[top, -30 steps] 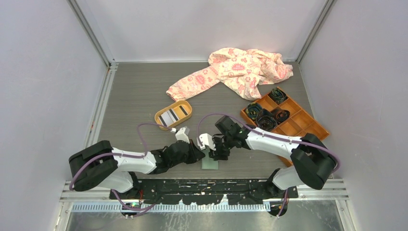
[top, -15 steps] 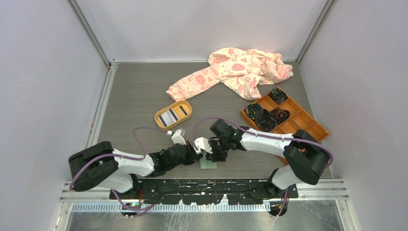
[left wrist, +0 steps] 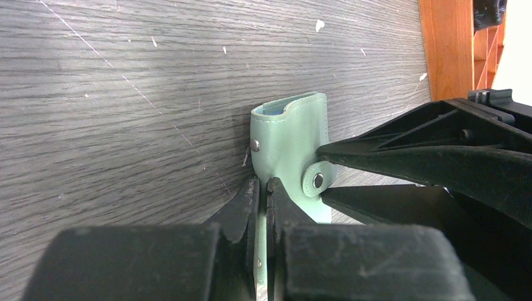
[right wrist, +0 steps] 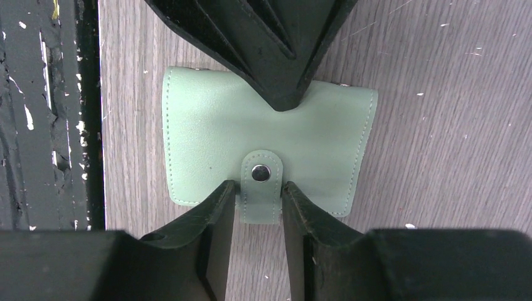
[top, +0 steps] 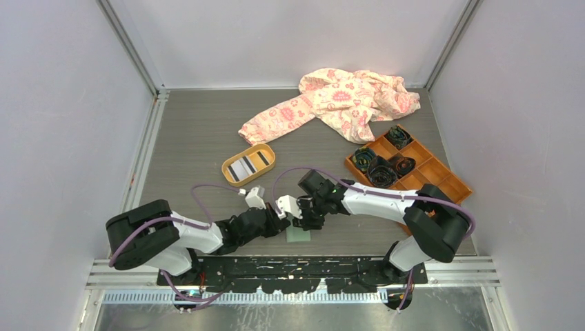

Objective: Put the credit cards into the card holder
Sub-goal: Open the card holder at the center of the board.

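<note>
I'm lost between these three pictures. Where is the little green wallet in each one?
Top external: the card holder lies near the middle of the table's near edge.
Left wrist: card holder at centre, its edge pinched by the left gripper.
Right wrist: card holder at centre, lying flat.
Shared landmark: its snap tab, straddled by the right gripper, shows in both wrist views.

Matt stitched leather-look card holder (right wrist: pixel 213 144) — scratched wood-grain table (right wrist: pixel 439 188)
</note>
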{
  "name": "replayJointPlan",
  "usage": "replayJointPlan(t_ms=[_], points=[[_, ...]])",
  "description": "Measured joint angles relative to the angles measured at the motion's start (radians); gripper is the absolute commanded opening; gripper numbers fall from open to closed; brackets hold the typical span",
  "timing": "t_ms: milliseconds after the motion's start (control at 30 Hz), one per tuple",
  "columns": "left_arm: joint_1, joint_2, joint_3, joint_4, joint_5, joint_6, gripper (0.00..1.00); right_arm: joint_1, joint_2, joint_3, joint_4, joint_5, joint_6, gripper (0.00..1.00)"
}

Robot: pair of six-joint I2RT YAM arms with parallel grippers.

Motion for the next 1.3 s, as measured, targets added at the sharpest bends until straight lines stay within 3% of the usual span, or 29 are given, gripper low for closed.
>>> replayJointPlan(t_ms=[100,367,400,467,533,667,833,1033,1300], points=[[0.000,0.000,-0.005,0.011,-0.002,-0.003,0.00,0.001,0.000,0.002,0.000,0.003,0.007,0.02],[-0.001,0.000,-0.016,0.028,-0.013,-0.026,0.00,-0.031,0.000,0.003,0.010,-0.013,0.044,0.01],[-0.001,0.000,-0.016,0.031,-0.017,-0.027,0.00,-0.037,0.000,0.003,0.012,-0.014,0.048,0.06],[-0.001,0.000,-0.016,0.037,-0.023,-0.027,0.00,-0.046,0.000,0.003,0.015,-0.016,0.055,0.28],[-0.001,0.000,-0.016,0.037,-0.023,-0.027,0.00,-0.047,0.000,0.003,0.016,-0.018,0.058,0.43],[-0.001,0.002,-0.016,0.038,-0.022,-0.023,0.00,-0.047,0.000,0.003,0.017,-0.008,0.062,0.53],[0.000,0.024,-0.010,0.047,-0.015,-0.023,0.00,-0.026,0.000,0.003,0.024,0.034,0.070,0.56],[0.002,0.046,-0.009,0.073,-0.014,-0.023,0.00,0.002,0.000,0.005,0.024,0.074,0.089,0.44],[0.002,0.049,-0.009,0.078,-0.015,-0.020,0.00,0.020,0.021,0.036,-0.015,0.063,0.100,0.03]])
